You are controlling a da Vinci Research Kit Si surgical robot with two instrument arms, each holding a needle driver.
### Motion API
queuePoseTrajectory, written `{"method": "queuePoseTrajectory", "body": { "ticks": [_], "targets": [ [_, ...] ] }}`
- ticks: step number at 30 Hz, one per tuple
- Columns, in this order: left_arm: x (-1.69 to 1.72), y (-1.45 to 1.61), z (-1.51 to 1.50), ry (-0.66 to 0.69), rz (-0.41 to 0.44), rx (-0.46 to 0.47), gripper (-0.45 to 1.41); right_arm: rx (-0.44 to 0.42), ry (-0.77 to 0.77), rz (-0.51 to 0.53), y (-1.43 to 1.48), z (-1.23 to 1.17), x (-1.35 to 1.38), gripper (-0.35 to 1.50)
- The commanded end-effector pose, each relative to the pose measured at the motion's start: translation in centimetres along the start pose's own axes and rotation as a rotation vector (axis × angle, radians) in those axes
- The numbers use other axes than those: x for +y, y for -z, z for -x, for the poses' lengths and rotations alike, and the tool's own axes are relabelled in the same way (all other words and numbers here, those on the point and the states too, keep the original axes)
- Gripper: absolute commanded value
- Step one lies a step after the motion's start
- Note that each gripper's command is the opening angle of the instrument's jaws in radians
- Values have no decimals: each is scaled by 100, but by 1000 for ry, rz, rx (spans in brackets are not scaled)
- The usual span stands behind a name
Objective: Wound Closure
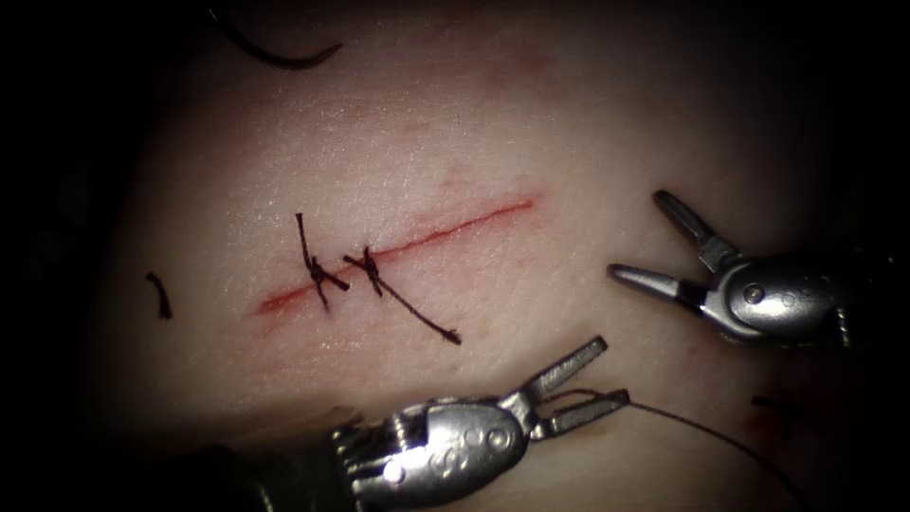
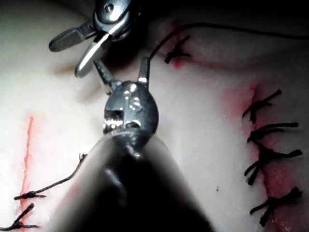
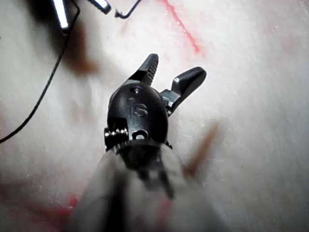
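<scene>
The pale, faintly grained pork-belly tissue [image 1: 455,142] carries a thin red cut [image 1: 408,248] that runs aslant from the near left up toward the far right. Two dark knotted stitches [image 1: 341,270] cross its left half, their stiff cut ends sticking out on both sides; the right stretch of the cut lies unstitched. A short loose scrap of dark thread [image 1: 159,295] rests on the tissue well to the left of the cut.

The left arm's polished steel tool [image 1: 580,379] comes in from the near edge, below the cut. Its two slim, ridged jaws are parted, and a fine dark thread [image 1: 720,441] lies against the lower jaw and trails off to the near right — whether the jaw grips it I cannot tell. In the left wrist view the same tool [image 2: 123,70] shows its jaws apart, with the thread [image 2: 231,28] running away from one tip.

The right arm's shiny metal tool [image 1: 645,242] hovers to the right of the cut, jaws spread wide and holding nothing; its own wrist view shows the tool [image 3: 176,72] with one toothed jaw and one smooth, rounded one, apart over bare tissue.

A dark curved needle [image 1: 275,52] lies at the far left edge of the tissue, clear of both tools — whether its tip is in the tissue cannot be made out.
</scene>
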Motion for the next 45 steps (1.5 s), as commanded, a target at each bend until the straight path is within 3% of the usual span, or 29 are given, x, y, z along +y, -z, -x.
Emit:
{"method": "queuePoseTrajectory", "body": {
  "ticks": [1, 5, 8, 15, 18, 21, 31, 38, 45],
  "targets": [
    [0, -6, 3, 2, 24, -20, 120, 0, -1, -2, -3, 4, -8, 100],
    [0, 8, 4, 10, 96, -79, 131, 0, -1, -1, -4, 4, -9, 101],
    [-2, 26, 4, 11, 114, -77, 130, 0, 0, 1, -6, 5, -11, 103],
    [-11, 64, 8, -31, 71, -153, 126, 0, 4, 5, -8, 6, -15, 108],
    [-19, 77, 13, -32, 27, -186, 110, 0, 4, 7, -9, 6, -16, 108],
    [-30, 83, 23, -76, -40, -255, 73, 0, 4, 8, -10, 6, -17, 110],
    [-54, 70, 61, -257, -165, -337, 56, -2, 5, 14, -15, 5, -21, 115],
    [-33, 52, 75, -362, -162, -331, 44, -3, 6, 18, -19, 4, -24, 116],
    [-36, 47, 78, -398, -172, -357, 31, -2, 7, 18, -18, 5, -25, 116]
  ]
}}
